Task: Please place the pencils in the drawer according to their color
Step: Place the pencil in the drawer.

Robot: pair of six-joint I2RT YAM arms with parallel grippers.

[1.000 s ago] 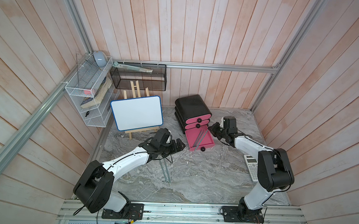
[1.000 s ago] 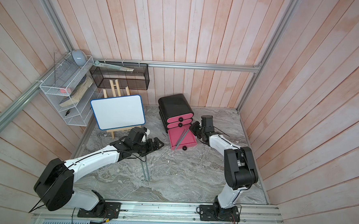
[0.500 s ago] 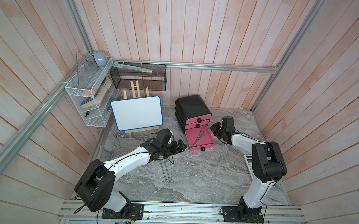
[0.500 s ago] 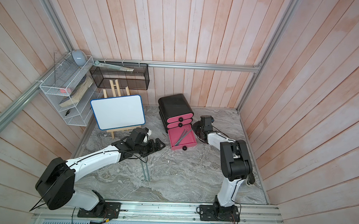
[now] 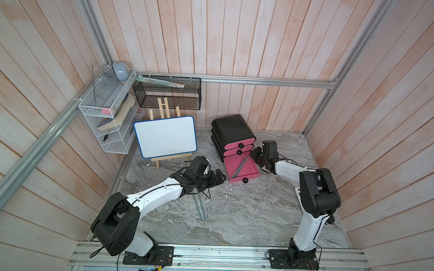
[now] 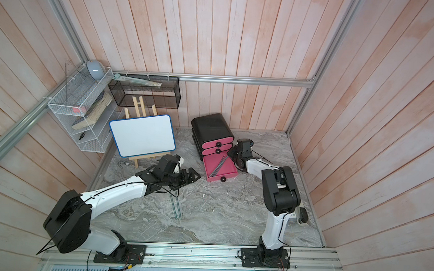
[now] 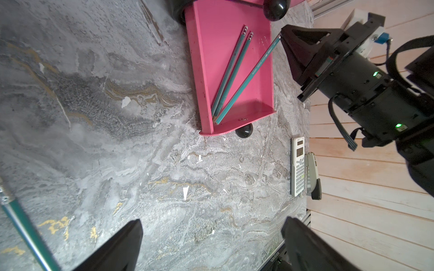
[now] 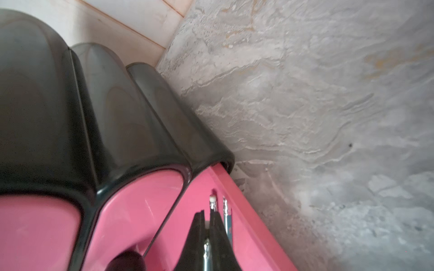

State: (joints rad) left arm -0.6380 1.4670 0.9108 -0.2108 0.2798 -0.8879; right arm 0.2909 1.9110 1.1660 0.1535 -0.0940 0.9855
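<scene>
A: So, where are the long, thin teal-green pencils (image 7: 232, 70) with silver ferrules?
B: Three lie in the pulled-out bottom pink tray (image 7: 211, 58) of the small black rounded cabinet (image 5: 233, 128). Its two upper pink drawers (image 5: 232, 145) are pushed in. Two pencils rest side by side. The third pencil (image 7: 251, 75) slants, its ferrule end pinched between the closed black jaws of the right gripper (image 7: 283, 31) at the tray's side wall.
A: Any outside?
B: Loose pencils (image 5: 200, 209), also teal, lie on the grey marbled tabletop (image 5: 245, 214), partly under the left arm (image 5: 157, 193). There are at least two; I can't count them surely.
A: And the left gripper (image 7: 213, 220)?
B: Spread wide, holding nothing, low over the tabletop near the tray's front.
A: What changed in the last second?
B: The right arm's black elbow (image 5: 318, 195) has swung toward the middle and now hides most of the white calculator (image 7: 297, 166) from above. The left gripper has barely moved; the right one has sunk a little and shifted sideways.
A: Any writing?
B: Print runs along the third pencil's barrel, too small to read.
A: Counts?
B: One cabinet, three round black knobs (image 7: 244, 131), one calculator, one white board (image 5: 165, 136) on a wooden easel (image 5: 170, 159).
</scene>
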